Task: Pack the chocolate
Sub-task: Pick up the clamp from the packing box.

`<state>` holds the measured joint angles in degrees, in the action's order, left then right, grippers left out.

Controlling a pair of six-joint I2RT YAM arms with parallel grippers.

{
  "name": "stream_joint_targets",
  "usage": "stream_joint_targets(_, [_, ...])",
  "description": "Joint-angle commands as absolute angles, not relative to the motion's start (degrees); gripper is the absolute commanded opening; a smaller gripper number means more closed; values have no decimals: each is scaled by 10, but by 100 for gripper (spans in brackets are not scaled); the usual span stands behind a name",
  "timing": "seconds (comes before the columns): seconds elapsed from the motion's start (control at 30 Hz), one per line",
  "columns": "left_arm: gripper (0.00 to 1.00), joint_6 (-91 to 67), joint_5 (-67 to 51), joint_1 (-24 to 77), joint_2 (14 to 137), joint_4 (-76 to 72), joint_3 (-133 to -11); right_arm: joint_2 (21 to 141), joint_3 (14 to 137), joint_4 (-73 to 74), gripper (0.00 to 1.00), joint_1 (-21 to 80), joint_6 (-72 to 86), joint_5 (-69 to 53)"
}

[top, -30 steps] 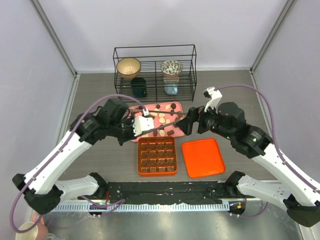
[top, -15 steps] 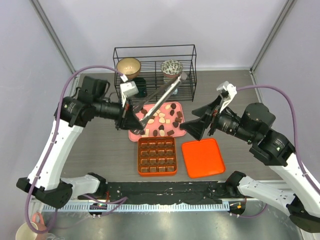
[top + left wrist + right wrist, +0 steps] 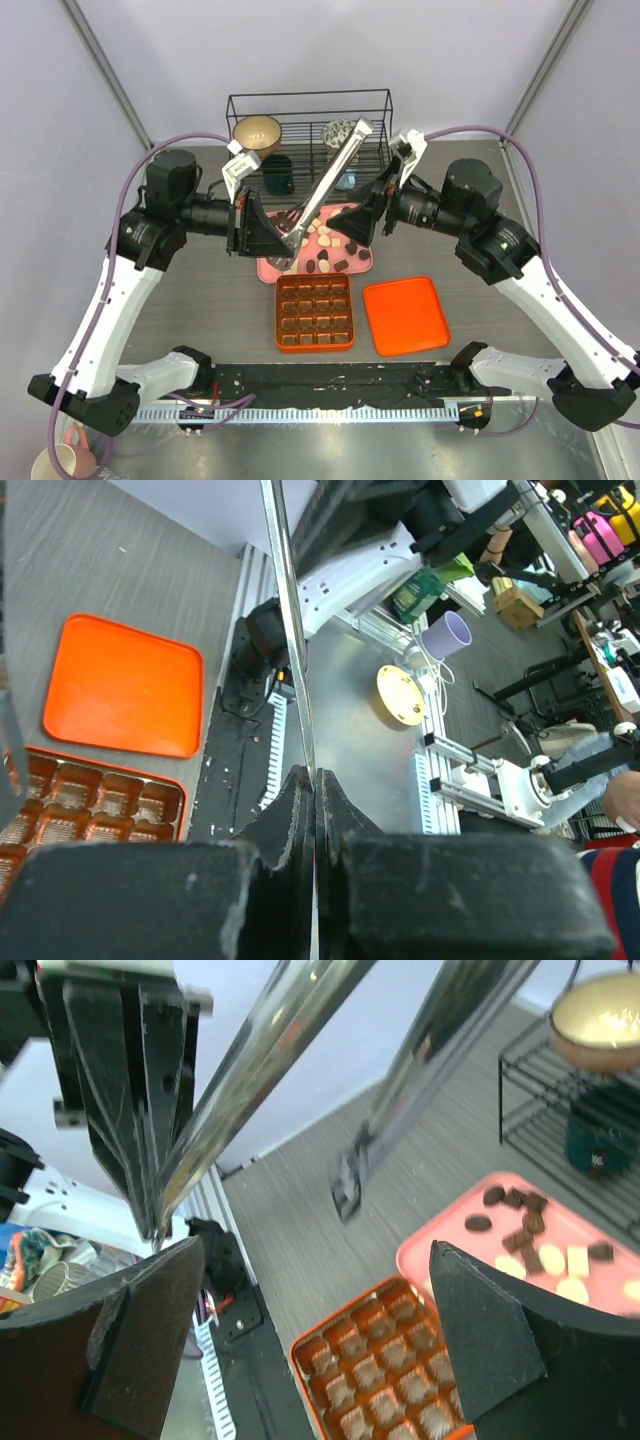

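Grey counter point(image 3: 200, 300) lies under us; our left jaws are closed on metal tongs point(image 3: 325, 185) that slant up away from them. Our right jaws stand wide open just beside the tongs, and the chocolate point(image 3: 325, 240) lies on a pink tray point(image 3: 364, 265) below both jaws.

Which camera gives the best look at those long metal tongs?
The top view: the tongs show full length, slanting up from the left pincer that grips them. The left wrist view shows only their thin edge; the right wrist view shows two blurred arms, cut off by the frame.
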<state>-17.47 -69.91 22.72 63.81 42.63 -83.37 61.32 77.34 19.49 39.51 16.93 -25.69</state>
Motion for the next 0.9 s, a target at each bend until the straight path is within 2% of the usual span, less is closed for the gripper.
stream_joint_targets(0.0, [2,-201,-742,219,613,380,-824,628,801,93,100,352,203,-398])
stream_joint_targets(0.13, [2,-186,-743,216,606,400,-827,627,781,4,100,308,256,-474])
stream_joint_targets(0.3, [2,-174,-732,216,598,412,-824,637,791,-20,100,301,266,-504])
stream_joint_targets(0.5, [3,-156,-720,216,591,426,-820,685,822,-32,100,299,287,-501])
stream_joint_targets(0.87, [4,-142,-711,216,583,440,-812,702,848,-37,100,299,284,-482])
